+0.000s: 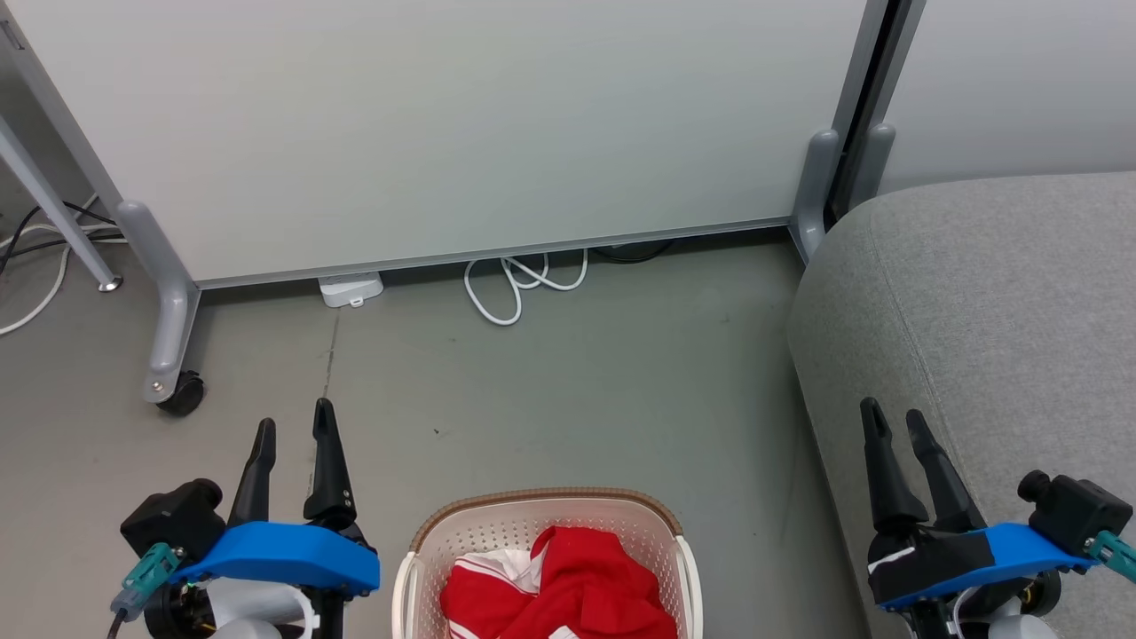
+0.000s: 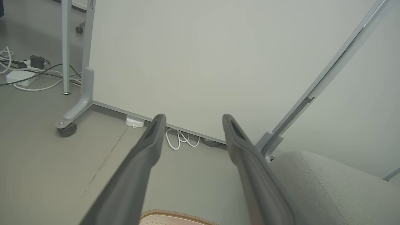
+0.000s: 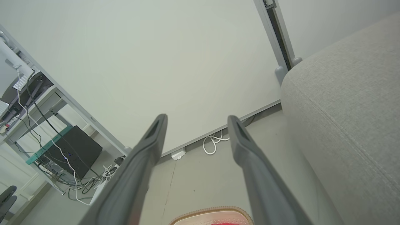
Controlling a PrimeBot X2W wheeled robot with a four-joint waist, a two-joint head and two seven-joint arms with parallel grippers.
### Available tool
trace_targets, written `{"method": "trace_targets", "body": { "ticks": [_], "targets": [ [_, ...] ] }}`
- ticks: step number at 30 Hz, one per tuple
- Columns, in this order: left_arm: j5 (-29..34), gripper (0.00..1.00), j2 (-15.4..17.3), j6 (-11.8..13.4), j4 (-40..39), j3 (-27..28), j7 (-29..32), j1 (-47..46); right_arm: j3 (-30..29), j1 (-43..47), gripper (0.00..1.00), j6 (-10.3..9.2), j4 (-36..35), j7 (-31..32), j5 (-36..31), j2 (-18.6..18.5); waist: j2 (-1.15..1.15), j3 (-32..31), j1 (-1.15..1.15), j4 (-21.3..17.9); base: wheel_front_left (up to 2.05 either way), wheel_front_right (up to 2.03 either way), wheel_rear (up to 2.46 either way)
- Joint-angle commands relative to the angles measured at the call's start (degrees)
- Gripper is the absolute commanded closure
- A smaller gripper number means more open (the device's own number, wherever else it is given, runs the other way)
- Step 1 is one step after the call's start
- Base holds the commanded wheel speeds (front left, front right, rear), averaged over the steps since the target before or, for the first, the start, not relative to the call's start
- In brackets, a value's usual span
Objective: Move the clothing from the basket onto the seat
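Note:
The red clothing (image 1: pixel 559 586) with white stripes lies crumpled inside the cream basket (image 1: pixel 497 524), which stands on the floor at the bottom middle of the head view. The basket's brown rim (image 2: pixel 175 215) peeks in at the bottom of the left wrist view, and the same rim (image 3: pixel 212 210) shows in the right wrist view. The grey seat (image 1: pixel 994 302) fills the right side, its corner (image 2: pixel 325 184) and side (image 3: pixel 350 103) also in the wrist views. My left gripper (image 1: pixel 295 428) is open, left of the basket. My right gripper (image 1: pixel 894 422) is open, over the seat's left edge.
A pale partition panel (image 1: pixel 444 124) on grey wheeled feet (image 1: pixel 177 390) stands across the back. A looped white cable (image 1: pixel 524 284) and a small white box (image 1: pixel 351 288) lie at its base. More cables (image 2: pixel 28 72) and a black box (image 3: pixel 75 150) sit off to the left.

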Motion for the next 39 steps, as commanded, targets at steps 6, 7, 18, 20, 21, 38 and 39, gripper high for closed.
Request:
{"method": "trace_targets", "body": {
  "ticks": [6, 7, 18, 20, 21, 38, 39],
  "targets": [
    [4.93, 0.00, 0.86, 0.87, -0.86, -1.51, -1.34, -1.31, 0.71, -1.26, 0.00, 0.14, -0.77, -1.34, -4.97, -0.50, 0.00, 0.09, 0.00, 0.13, 0.00, 0.00, 0.00],
    [5.54, 0.00, 0.92, 0.93, -0.87, -1.72, -1.48, -1.32, 0.81, -1.27, 0.00, 0.14, -0.77, -1.54, -5.59, -0.50, 0.00, 0.12, 0.00, 0.14, 0.00, 0.00, 0.00],
    [11.83, 0.00, 1.35, 1.73, -0.98, -3.42, -3.08, -1.50, 1.78, -1.39, 0.00, 0.15, -0.73, -3.10, -12.16, -0.55, 0.00, 0.38, 0.00, 0.22, 0.00, 0.00, 0.00],
    [12.92, 0.00, 1.39, 1.87, -1.02, -3.69, -3.30, -1.54, 1.88, -1.44, 0.00, 0.16, -0.77, -3.32, -13.34, -0.56, 0.00, 0.45, 0.00, 0.25, 0.00, 0.00, 0.00],
    [13.44, 0.00, 1.41, 1.94, -1.01, -3.81, -3.47, -1.57, 1.95, -1.46, 0.00, 0.16, -0.78, -3.50, -13.89, -0.56, 0.00, 0.48, 0.00, 0.27, 0.00, 0.00, 0.00],
    [21.82, 0.00, 1.47, 2.30, -1.03, -5.28, -5.61, -1.50, 3.23, -1.32, 0.00, 0.18, -0.77, -5.64, -22.41, -0.61, 0.00, 0.75, 0.00, 0.50, 0.00, 0.00, 0.00],
    [22.29, 0.00, 1.44, 2.30, -1.06, -5.34, -5.71, -1.45, 3.29, -1.30, 0.00, 0.18, -0.79, -5.68, -22.93, -0.61, 0.00, 0.77, 0.00, 0.52, 0.00, 0.00, 0.00]
  ]
}}
